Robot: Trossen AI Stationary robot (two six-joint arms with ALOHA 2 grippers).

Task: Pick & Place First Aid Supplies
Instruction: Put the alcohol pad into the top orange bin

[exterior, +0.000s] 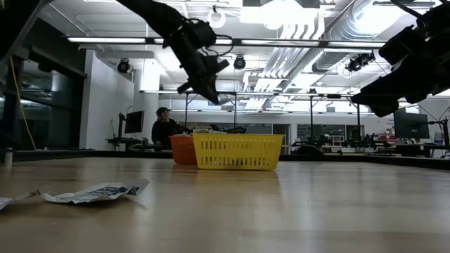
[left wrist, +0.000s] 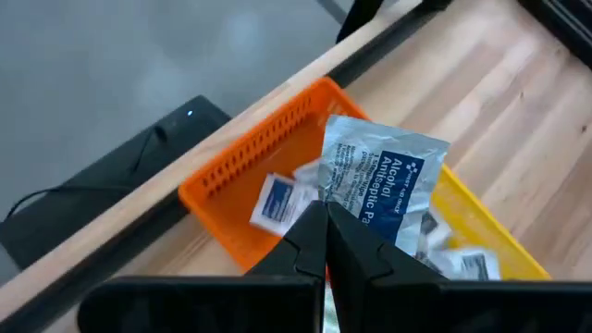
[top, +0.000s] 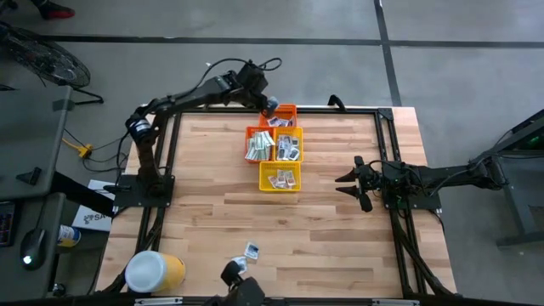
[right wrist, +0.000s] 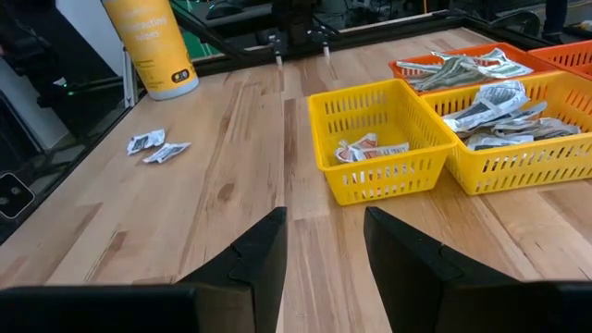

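Orange plastic marks the far basket (left wrist: 242,166), and the left claw (left wrist: 324,215) hangs above it, pinched shut on a white packet (left wrist: 379,180) with blue print. More packets (right wrist: 481,106) fill the baskets beside it. Nearest the right claw (right wrist: 324,231) sits a yellow basket (right wrist: 384,139); that claw waits just off it, fingers apart, holding nothing. Two loose packets (right wrist: 155,146) lie on the table (right wrist: 222,185) well away from the orange basket.

Both arms were dark, built of slim jointed links. The left arm (top: 183,98) carried looping black cables along its length. The right arm (top: 442,177) ended in a black claw (top: 350,184) with two flat, angular fingers (right wrist: 250,259).
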